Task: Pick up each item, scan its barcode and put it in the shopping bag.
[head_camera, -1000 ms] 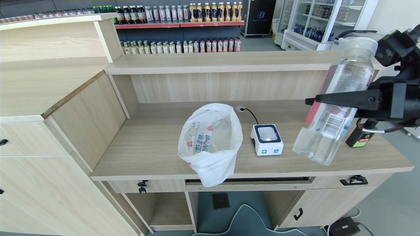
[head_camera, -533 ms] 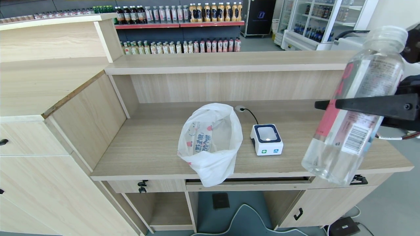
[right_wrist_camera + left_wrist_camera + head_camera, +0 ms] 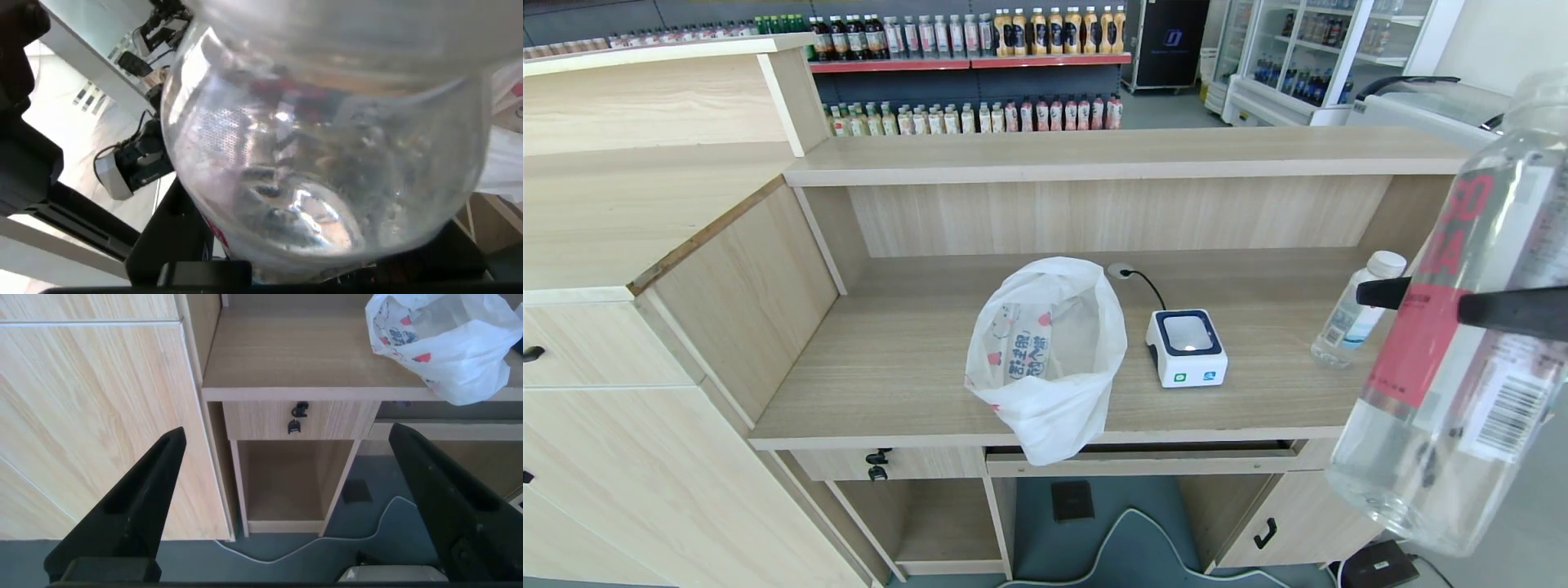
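A light wooden desk (image 3: 915, 384) is seen, with a white shopping bag (image 3: 1045, 351) stood open near its front edge. A clear bottle (image 3: 1445, 425) with a red label is held tilted in the air by the desk's right end, clamped between the right fingers (image 3: 1511, 312). A white scanner (image 3: 1186, 347) is placed just right of the bag, and 1 small bottle (image 3: 1356, 322) is stood further right. The left fingers (image 3: 139, 506) are spread wide, with nothing held.

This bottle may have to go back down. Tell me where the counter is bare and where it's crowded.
Widest bare patch: the counter between the side panel on the left and the shopping bag. A second runs between the scanner and the small bottle. Crowded: the narrow gap between bag and scanner, and the right end, where the large bottle is held.
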Available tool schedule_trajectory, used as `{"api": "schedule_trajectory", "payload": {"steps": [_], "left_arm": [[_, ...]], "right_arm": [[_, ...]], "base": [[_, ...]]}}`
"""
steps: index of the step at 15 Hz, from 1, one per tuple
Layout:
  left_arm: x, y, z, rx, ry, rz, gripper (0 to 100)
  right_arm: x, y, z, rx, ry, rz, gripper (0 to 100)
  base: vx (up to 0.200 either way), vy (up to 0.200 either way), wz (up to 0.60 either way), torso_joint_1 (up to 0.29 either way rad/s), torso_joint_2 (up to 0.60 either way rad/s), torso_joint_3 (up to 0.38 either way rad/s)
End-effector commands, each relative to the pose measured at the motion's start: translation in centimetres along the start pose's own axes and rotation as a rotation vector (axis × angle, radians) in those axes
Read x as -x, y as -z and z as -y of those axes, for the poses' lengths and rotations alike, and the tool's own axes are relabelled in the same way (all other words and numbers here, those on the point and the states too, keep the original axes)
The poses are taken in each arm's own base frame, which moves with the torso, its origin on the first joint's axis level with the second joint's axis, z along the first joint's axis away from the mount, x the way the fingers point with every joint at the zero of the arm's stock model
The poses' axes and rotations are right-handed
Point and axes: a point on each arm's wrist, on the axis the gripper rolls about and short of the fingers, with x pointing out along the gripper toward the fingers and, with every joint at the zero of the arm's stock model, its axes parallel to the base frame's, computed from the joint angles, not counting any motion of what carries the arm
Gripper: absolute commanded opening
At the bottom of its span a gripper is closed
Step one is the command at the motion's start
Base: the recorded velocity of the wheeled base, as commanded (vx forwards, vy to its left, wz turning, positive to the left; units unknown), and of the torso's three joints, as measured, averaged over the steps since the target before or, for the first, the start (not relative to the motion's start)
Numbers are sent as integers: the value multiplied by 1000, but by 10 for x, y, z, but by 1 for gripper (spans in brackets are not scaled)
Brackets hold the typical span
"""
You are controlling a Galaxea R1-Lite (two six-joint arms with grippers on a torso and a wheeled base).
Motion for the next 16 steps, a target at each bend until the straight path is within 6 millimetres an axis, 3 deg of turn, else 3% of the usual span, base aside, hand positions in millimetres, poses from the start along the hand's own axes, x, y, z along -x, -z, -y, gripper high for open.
{"api": "schedule_trajectory", "payload": {"steps": [1, 16], "left_arm": [[0, 0, 0, 0, 0, 0, 100], [0, 0, 0, 0, 0, 0, 100]], "right_arm": [[1, -1, -9, 24, -23, 2, 0], [0, -1, -13, 176, -57, 4, 0]], "base": [[0, 0, 0, 0, 0, 0], [0, 0, 0, 0, 0, 0]]}}
